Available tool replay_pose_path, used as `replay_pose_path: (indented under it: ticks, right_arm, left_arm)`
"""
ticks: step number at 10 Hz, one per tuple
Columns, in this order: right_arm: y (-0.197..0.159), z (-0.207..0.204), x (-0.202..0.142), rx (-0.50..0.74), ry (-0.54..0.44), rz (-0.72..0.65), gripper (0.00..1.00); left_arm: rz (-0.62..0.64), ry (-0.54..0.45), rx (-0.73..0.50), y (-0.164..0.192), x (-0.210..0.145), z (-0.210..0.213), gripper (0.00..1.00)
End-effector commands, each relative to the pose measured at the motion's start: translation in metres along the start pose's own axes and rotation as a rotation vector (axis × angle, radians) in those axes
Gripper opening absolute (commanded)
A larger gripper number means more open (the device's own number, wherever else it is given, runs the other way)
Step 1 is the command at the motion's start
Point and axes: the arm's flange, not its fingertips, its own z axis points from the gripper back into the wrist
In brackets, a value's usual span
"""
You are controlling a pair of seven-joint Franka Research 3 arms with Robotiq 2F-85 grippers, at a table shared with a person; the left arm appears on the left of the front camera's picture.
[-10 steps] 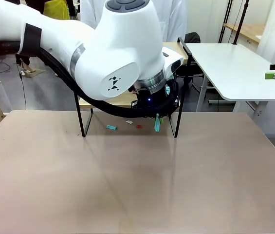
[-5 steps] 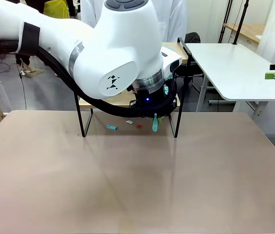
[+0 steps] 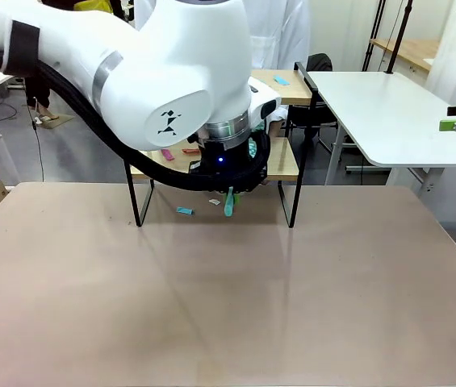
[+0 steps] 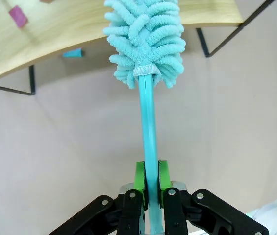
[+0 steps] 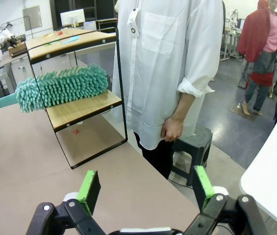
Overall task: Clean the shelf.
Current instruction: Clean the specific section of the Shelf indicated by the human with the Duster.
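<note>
Left wrist view gives me the grip: left jaws pinching the handle of the teal duster. Right wrist view adds its fluffy head between the boards of the shelf, right jaws spread. The left arm has slid leftward since a second ago. The shelf stands at the far edge of the worktop: light wood, thin black frame, a pink scrap on the lower board.

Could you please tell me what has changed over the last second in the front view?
The left gripper, shut on the handle of the duster, has swept toward the robot's left along the lower board of the shelf, carrying the duster with it. Nothing was taken hold of or let go. The shelf, the teal scrap on the table beneath it and the open right gripper stayed put.
</note>
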Motion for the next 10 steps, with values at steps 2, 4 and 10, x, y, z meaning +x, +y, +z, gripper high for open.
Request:
replay_pose_path:
  ticks: [2, 4, 10]
  right_arm:
    - [0.001, 0.000, 0.002, 0.000, 0.000, 0.004, 1.00]
    - [0.001, 0.000, 0.002, 0.000, 0.000, 0.004, 1.00]
    - [0.001, 0.000, 0.002, 0.000, 0.000, 0.004, 1.00]
  left_arm:
    - [-0.001, 0.005, 0.034, 0.030, -0.010, -0.004, 0.13]
    - [0.024, -0.003, 0.058, 0.052, -0.014, -0.001, 0.13]
    - [0.053, 0.029, 0.197, 0.117, -0.019, 0.012, 0.13]
